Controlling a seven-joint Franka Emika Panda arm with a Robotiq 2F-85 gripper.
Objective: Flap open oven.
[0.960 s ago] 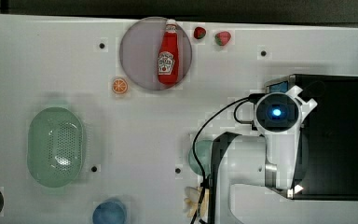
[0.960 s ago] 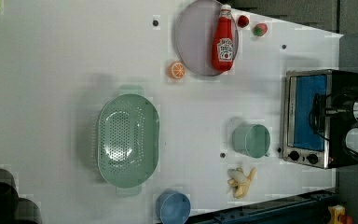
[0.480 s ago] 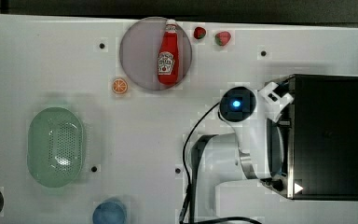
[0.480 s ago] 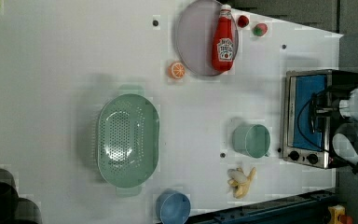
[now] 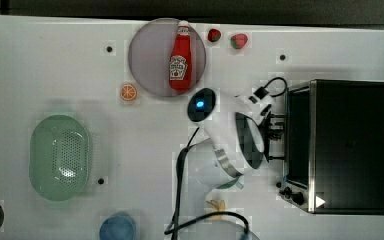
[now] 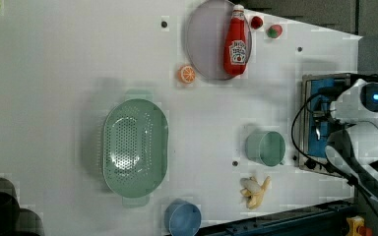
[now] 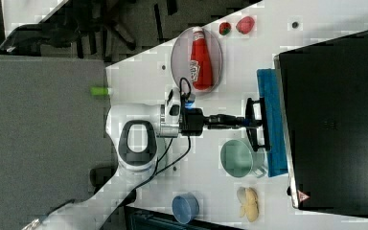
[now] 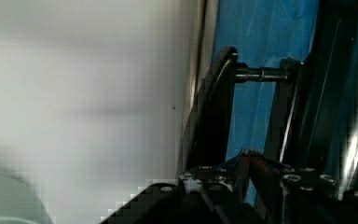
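Note:
The oven [image 5: 350, 145] stands at the top view's right, with a black top and a silver front frame. Its blue glass door [image 7: 270, 143] leans a little out from the frame in the right view. My gripper [image 7: 247, 120] reaches level from the white arm [image 5: 230, 130] and is shut on the black bar handle [image 7: 255, 136] near its middle. In the wrist view the handle [image 8: 214, 107] runs down between my fingertips [image 8: 251, 163], with blue glass [image 8: 256, 98] behind it. The black knobs [image 5: 292, 194] sit at the frame's lower end in the top view.
A green cup [image 6: 266, 148] and a banana [image 6: 255, 191] lie just before the oven. Farther off are a ketchup bottle [image 5: 179, 57] on a grey plate [image 5: 147, 60], two strawberries [image 5: 214, 35], an orange slice [image 5: 128, 92], a green colander [image 5: 60, 157] and a blue cup [image 5: 117, 227].
The arm has swung from above the oven's front toward the top view's left, drawing the gripper and the handle away from the frame.

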